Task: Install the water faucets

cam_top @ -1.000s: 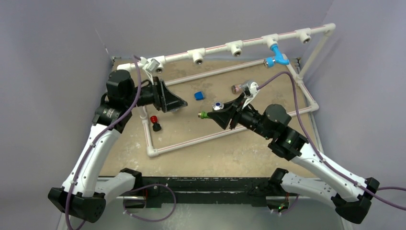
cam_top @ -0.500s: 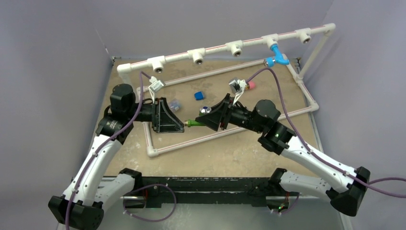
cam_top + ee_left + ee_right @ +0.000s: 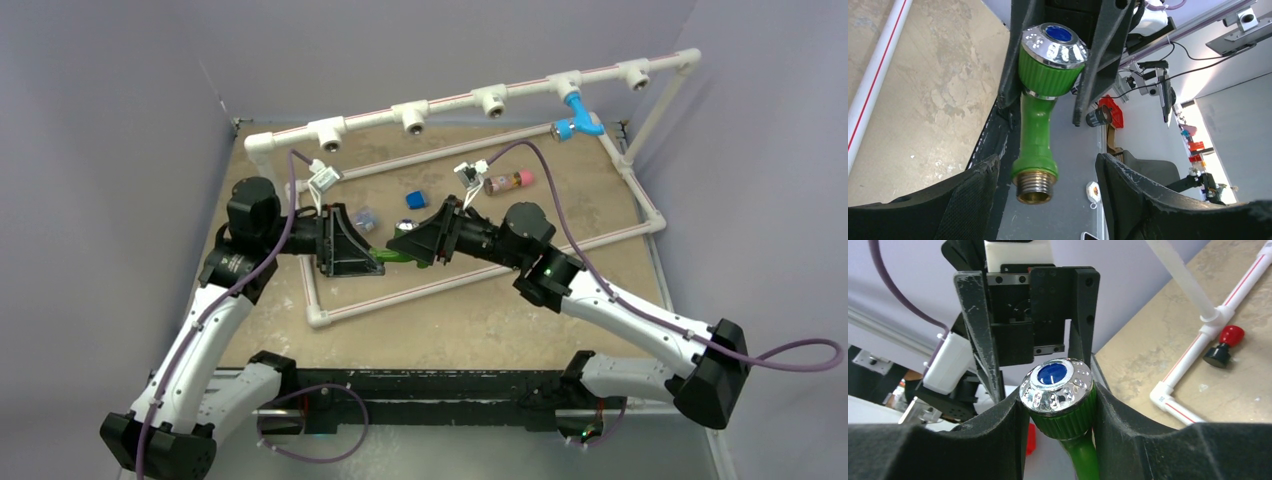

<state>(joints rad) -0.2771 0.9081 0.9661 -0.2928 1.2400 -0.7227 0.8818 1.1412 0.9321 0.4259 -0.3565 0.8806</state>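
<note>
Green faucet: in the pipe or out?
Out. The green faucet is clamped in the right jaws, its threaded end between the open left jaws.

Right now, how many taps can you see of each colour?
Green tap: 1
Light blue tap: 1
Total: 2

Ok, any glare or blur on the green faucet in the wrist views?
Left wrist: green faucet sharp, small glints on its chrome cap, nothing blown out. Right wrist: cap in focus, same glints, no blur. Top external: evenly lit, faucet tiny.
</note>
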